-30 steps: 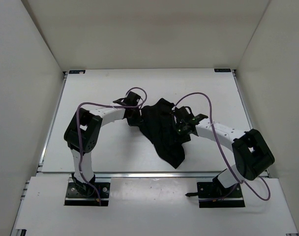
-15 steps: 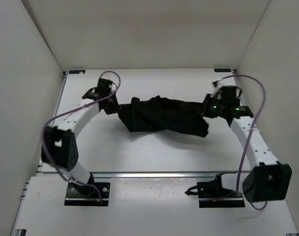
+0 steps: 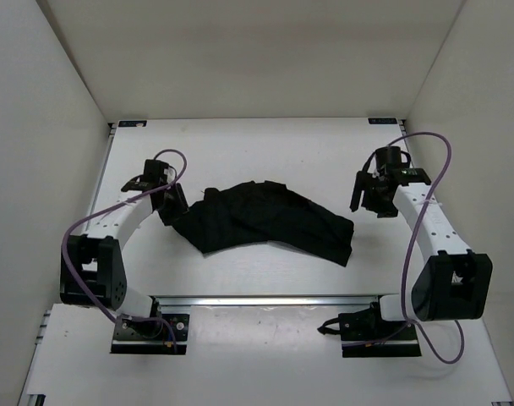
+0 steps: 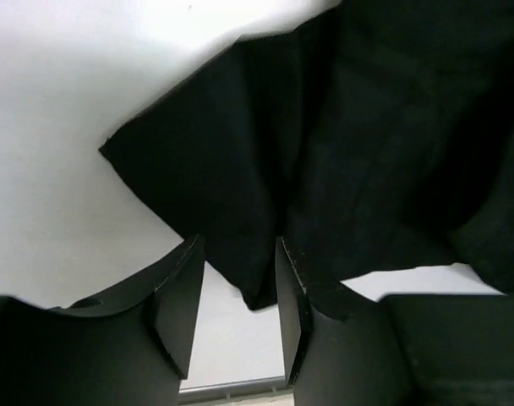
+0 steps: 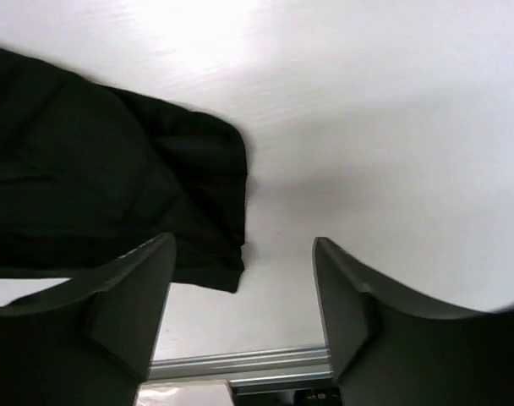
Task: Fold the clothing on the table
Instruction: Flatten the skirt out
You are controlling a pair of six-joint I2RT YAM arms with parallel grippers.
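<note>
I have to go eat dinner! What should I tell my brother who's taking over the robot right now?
Left gripper: open over the clothing's left end, not gripping.
Right gripper: open, empty, beside the right end.
The clothing lies rumpled, stretched sideways across the table.
Done: no tidy fold yet.
Left: probably smooth it, then fold.

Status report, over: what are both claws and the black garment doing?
Left gripper open at black garment edge. Right gripper open, apart from it. Garment rumpled on table, unfolded. No obstructions.
</note>
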